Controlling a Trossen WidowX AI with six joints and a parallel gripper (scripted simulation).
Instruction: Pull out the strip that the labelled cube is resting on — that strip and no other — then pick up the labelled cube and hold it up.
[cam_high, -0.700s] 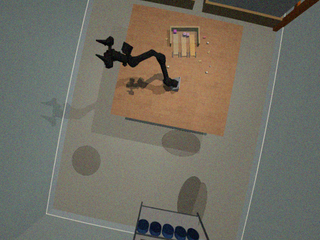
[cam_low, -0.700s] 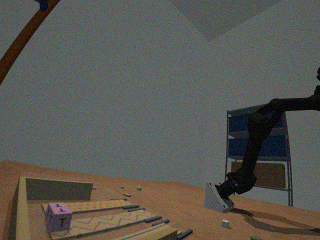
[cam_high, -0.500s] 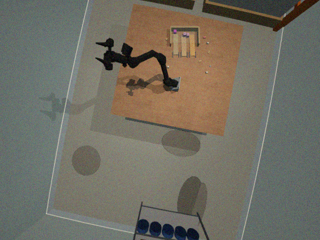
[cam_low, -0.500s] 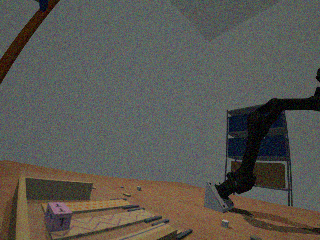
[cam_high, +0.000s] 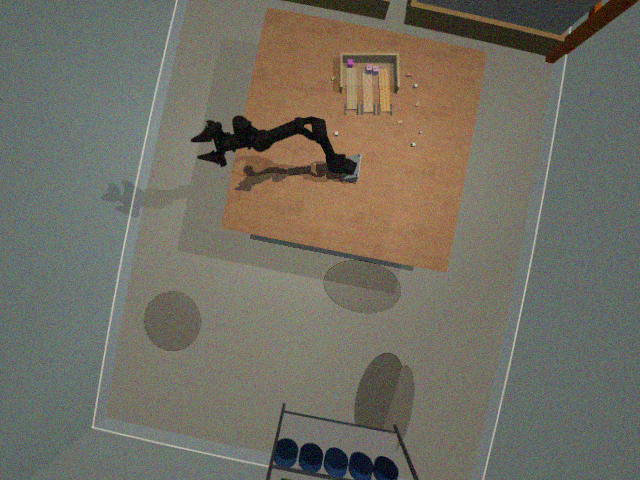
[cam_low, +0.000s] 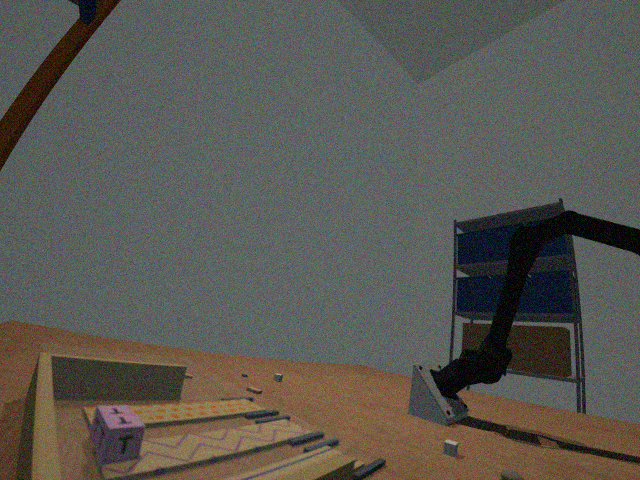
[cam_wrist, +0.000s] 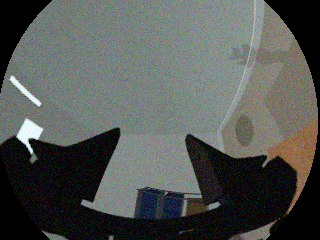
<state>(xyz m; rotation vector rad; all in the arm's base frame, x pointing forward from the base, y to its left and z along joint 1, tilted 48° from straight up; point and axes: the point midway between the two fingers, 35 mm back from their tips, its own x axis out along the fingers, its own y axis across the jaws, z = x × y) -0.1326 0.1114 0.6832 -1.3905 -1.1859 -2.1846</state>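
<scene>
A lilac cube (cam_low: 117, 436) marked with a dark T sits on the inner end of the zigzag strip (cam_high: 368, 95) (cam_low: 217, 444), the middle of three. In the top view two pale pink cubes (cam_high: 368, 68) (cam_high: 375, 69) sit side by side there; their letters cannot be read. A magenta cube (cam_high: 349, 62) is at the inner end of the left strip (cam_high: 351, 91) (cam_low: 330, 461). The orange-dotted strip (cam_high: 384, 91) (cam_low: 201, 411) lies on the other side. My gripper (cam_high: 195, 148) (cam_wrist: 154, 135) is open and empty, high up and far from the strips; the exterior view does not show it.
A low wooden wall (cam_high: 369, 54) (cam_low: 46, 418) surrounds the strips' inner ends on three sides. Dark crossbars (cam_high: 368, 111) mark their outer ends. Small pale bits (cam_high: 415, 85) (cam_high: 336, 133) (cam_low: 450, 447) are scattered on the table (cam_high: 392, 206). A shelf rack (cam_low: 516, 316) stands beyond.
</scene>
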